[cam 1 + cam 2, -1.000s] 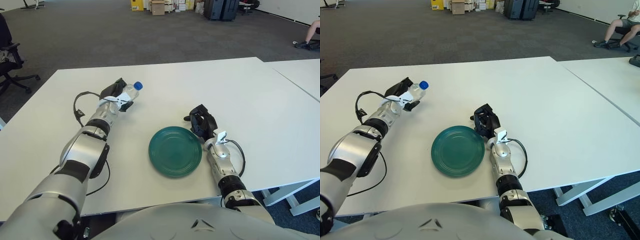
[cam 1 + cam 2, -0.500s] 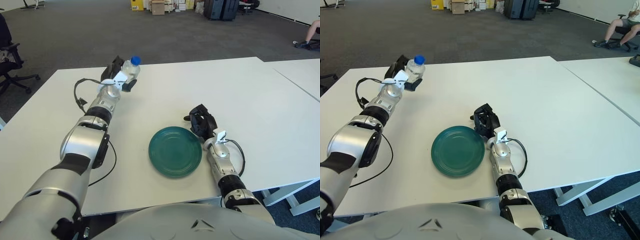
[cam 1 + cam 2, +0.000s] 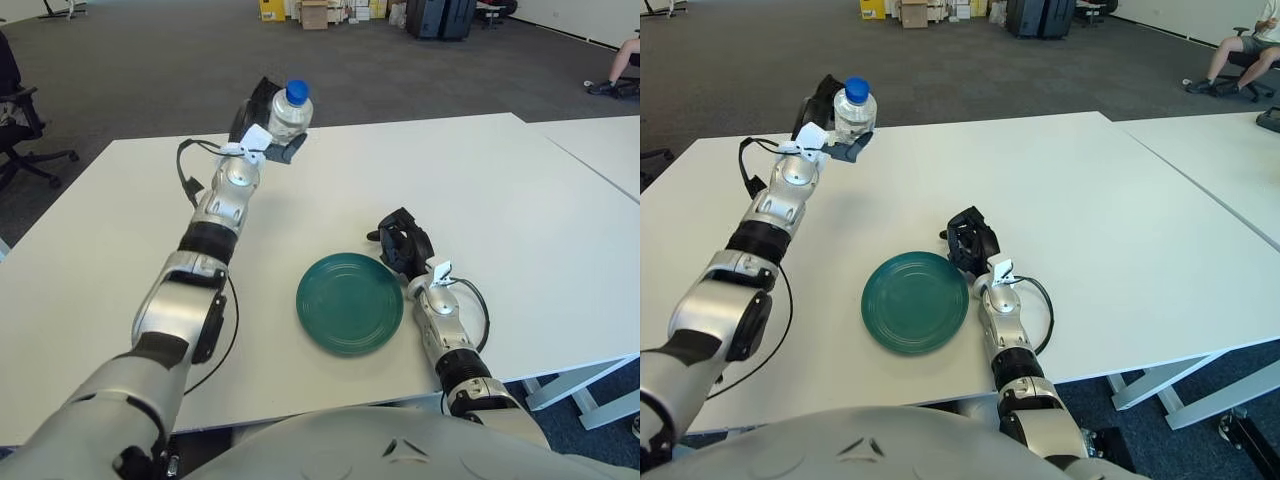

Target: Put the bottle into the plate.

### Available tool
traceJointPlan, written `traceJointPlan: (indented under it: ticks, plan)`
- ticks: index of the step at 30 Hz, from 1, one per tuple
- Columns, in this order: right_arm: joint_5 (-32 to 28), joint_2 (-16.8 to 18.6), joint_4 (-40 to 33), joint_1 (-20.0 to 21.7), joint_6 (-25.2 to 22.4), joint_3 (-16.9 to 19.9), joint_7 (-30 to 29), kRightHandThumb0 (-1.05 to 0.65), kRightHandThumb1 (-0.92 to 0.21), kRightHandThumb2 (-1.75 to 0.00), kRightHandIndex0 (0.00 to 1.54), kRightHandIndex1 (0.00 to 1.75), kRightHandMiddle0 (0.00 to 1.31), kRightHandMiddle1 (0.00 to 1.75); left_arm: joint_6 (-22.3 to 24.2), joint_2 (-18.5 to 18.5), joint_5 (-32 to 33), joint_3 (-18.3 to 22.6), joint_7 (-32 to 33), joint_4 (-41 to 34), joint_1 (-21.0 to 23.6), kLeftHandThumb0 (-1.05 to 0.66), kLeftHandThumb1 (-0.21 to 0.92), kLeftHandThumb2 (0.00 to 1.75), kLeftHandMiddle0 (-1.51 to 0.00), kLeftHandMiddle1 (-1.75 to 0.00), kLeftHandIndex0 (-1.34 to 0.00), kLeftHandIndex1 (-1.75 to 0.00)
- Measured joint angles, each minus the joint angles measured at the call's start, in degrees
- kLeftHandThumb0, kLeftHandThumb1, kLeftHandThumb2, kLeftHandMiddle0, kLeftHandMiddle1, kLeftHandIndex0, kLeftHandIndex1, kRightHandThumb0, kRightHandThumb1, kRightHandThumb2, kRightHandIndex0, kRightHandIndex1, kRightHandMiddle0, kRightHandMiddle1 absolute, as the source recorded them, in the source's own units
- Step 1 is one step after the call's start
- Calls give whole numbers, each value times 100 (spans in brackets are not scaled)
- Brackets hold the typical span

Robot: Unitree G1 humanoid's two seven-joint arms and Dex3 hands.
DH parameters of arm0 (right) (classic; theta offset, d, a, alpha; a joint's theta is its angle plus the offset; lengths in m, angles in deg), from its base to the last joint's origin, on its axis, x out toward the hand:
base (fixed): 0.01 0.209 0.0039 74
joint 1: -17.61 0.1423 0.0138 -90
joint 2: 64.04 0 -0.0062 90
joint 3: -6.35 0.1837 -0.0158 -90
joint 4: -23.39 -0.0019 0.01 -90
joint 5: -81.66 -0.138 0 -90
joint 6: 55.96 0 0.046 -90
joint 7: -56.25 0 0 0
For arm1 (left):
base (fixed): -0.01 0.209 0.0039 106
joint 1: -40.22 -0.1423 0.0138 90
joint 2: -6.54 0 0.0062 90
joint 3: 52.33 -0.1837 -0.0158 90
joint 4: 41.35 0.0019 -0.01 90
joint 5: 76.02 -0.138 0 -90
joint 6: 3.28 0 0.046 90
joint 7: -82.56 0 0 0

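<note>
— Where the left arm reaches up toward the upper left of the frame, what does it carry?

— The bottle (image 3: 290,108), clear with a blue cap, upright, lifted clear of the white table (image 3: 520,200). The left hand (image 3: 262,125) has its dark fingers (image 3: 853,150) wrapped round the bottle's body, gripping it from behind and below.

— And the plate?

— The green plate (image 3: 350,302) lies flat at lower centre, well apart from the bottle, down and to the right of it. Nothing lies in it.

— What sits near its edges?

— The right hand (image 3: 401,243) shows just beside the plate's upper right rim, its black fingers bunched together round nothing. Whether it touches the rim I cannot tell. The plate's left, top and near sides have bare tabletop around them.

— How much room between bottle and plate?

— An open stretch of white surface, with only the left forearm and its black cable (image 3: 186,176) running along the left of it.

— Beyond the table?

— A second white table (image 3: 600,150) butts against the right edge. Dark grey carpet (image 3: 150,70) fills the upper frame; an office chair (image 3: 20,120) stands at the far left, boxes (image 3: 316,14) along the top edge, and a seated person's legs (image 3: 1230,60) at the upper right corner.
</note>
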Motion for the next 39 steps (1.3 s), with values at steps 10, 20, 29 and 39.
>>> traceJointPlan:
  ticks: [10,20,29,39]
  plan:
    - [-14,-10,82,7,-114,52,8,-38,-69,-84,38,128,33,175,-59,0,-7,-437,-1045,-1816,-1083,-48,27,137,-118,-175,-64,-175]
    - [-12,10,101,31,-112,54,-11,-38,-71,-81,39,127,32,175,-340,-172,-7,-623,-1794,-2223,-1255,-49,26,138,-118,-175,-65,-175]
    - [-13,11,101,34,-109,57,-3,-37,-72,-80,38,126,31,175,-680,-328,-96,-682,-1993,-2213,-1279,-49,26,138,-118,-175,-65,-175]
    - [-14,25,111,43,-107,57,12,-37,-75,-76,38,126,29,175,-388,-431,-260,-828,-2348,-3010,-1831,-49,26,138,-116,-175,-65,-175]
